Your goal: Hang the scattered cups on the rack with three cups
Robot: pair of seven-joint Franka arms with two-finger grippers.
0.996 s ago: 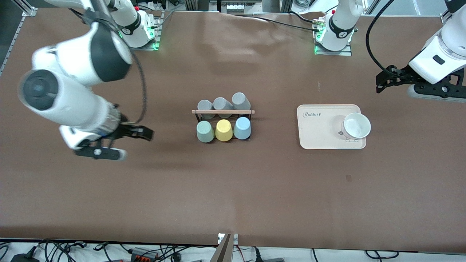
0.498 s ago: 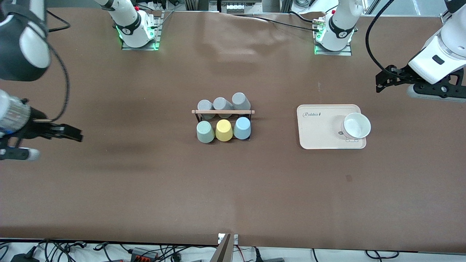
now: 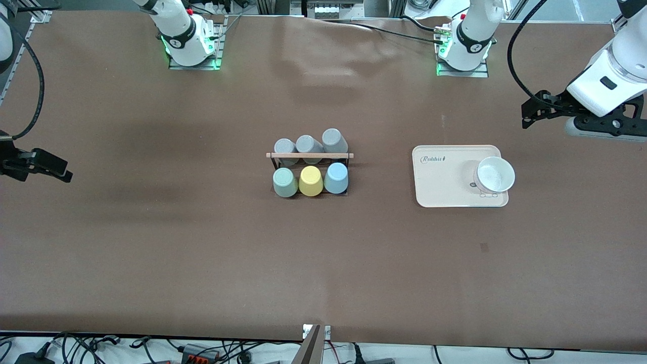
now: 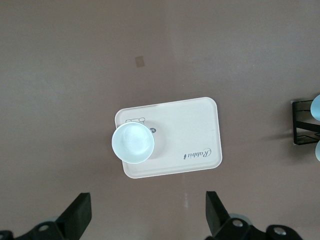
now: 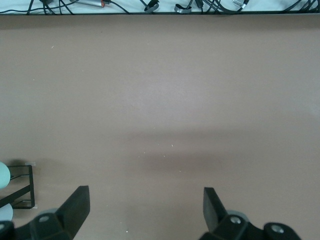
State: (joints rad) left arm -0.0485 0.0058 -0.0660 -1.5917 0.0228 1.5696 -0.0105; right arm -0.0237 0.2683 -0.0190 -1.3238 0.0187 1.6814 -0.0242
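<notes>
The black wire rack with its wooden rod stands mid-table. On its nearer side, in a row, are the pale mint cup, a yellow cup and the light blue cup. Three grey cups line the farther side. My right gripper hangs open and empty over bare table at the right arm's end. In the right wrist view, the rack's end, parts of two cups and the cables along the table's edge show. My left gripper waits open and empty. In the left wrist view, the left gripper is beside the tray.
A cream tray with a white bowl lies toward the left arm's end; the left wrist view shows that tray, the bowl and the rack's end. Cables run along the table's front edge.
My right arm has swung away from the rack toward the right arm's end of the table, now mostly out of the front view. The left arm and the cups have not moved.
</notes>
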